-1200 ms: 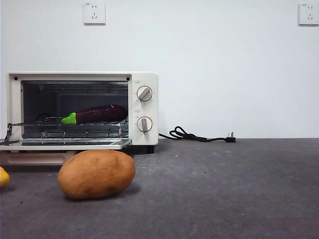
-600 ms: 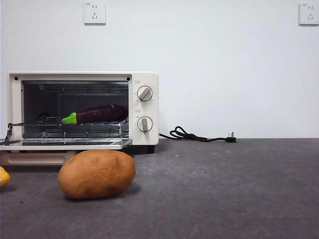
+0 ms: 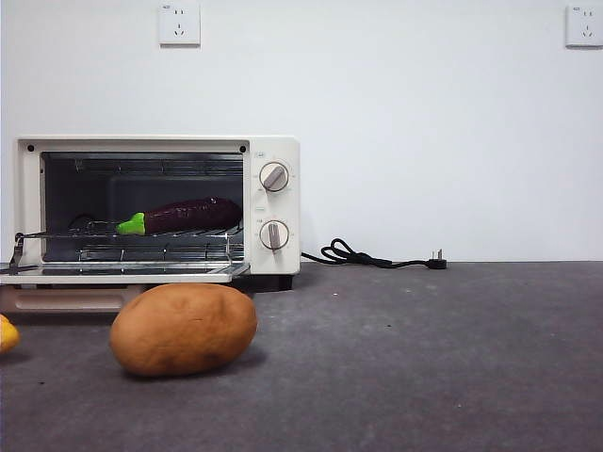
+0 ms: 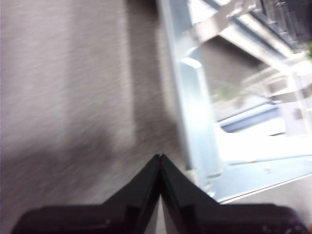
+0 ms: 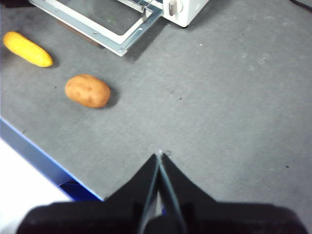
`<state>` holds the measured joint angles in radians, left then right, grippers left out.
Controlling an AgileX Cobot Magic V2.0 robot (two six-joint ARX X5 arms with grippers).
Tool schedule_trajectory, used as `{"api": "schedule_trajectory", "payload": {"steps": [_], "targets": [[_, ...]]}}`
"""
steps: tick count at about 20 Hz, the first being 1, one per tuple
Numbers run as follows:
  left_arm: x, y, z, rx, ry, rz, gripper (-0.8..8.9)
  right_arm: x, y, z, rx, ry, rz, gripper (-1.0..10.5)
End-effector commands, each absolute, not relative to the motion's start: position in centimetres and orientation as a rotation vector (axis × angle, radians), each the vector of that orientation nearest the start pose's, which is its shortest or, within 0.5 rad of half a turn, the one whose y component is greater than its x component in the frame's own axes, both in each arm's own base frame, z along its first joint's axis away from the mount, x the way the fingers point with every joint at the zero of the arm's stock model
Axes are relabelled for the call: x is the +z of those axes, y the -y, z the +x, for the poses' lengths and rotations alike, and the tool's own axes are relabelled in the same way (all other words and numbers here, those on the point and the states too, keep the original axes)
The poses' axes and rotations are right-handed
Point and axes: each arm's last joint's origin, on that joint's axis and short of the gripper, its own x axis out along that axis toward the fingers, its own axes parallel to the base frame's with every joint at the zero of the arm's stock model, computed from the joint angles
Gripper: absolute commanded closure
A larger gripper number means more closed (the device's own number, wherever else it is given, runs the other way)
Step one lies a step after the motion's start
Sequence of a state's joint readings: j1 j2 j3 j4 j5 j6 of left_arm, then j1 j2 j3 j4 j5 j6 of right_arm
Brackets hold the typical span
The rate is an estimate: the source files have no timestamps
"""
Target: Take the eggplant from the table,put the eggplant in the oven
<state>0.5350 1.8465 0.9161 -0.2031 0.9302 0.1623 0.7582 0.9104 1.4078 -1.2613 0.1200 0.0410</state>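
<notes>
Left gripper, jaws pressed together and holding nothing, hangs close over the table just beside the edge of the lowered oven door; this wrist picture is blurred. Right gripper, jaws likewise closed and empty, sits high above open table, well apart from everything. Nearest in the front view lies a potato; a yellow object shows at the left edge, seen from the right wrist as a long yellow piece. Behind them stands the oven, door open and flat. Inside, the eggplant lies on the wire rack, green cap pointing left. A black power cord trails along the wall
</notes>
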Motion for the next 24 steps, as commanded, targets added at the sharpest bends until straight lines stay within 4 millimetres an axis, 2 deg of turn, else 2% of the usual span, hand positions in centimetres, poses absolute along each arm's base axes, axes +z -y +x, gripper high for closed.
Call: {"api": "schedule_trajectory", "payload": {"steps": [1,8,13,19,24], "targets": [[11.6,-14.1,29.1,-0.49,-0.777,-0.649,8.19,41.3,-7.6,8.6,0.568,-0.716,-0.288,9.6],[13.1,-14.2,30.2,-0.674,-0.618,-0.782,8.19,41.3,-7.6,8.6,0.565,-0.718,-0.282,9.6],[14.9,-14.1,31.8,-0.695,-0.563,-0.75,8.19,41.3,-7.6,8.6,0.56,-0.723,-0.268,9.6],[18.7,-12.5,35.4,-0.775,-0.505,-0.626,8.19,41.3,-7.7,8.7,0.555,-0.728,-0.257,9.6],[22.2,-11.3,38.0,-0.761,-0.444,-0.51,8.19,41.2,-7.6,8.6,0.547,-0.744,-0.246,9.6]]}}
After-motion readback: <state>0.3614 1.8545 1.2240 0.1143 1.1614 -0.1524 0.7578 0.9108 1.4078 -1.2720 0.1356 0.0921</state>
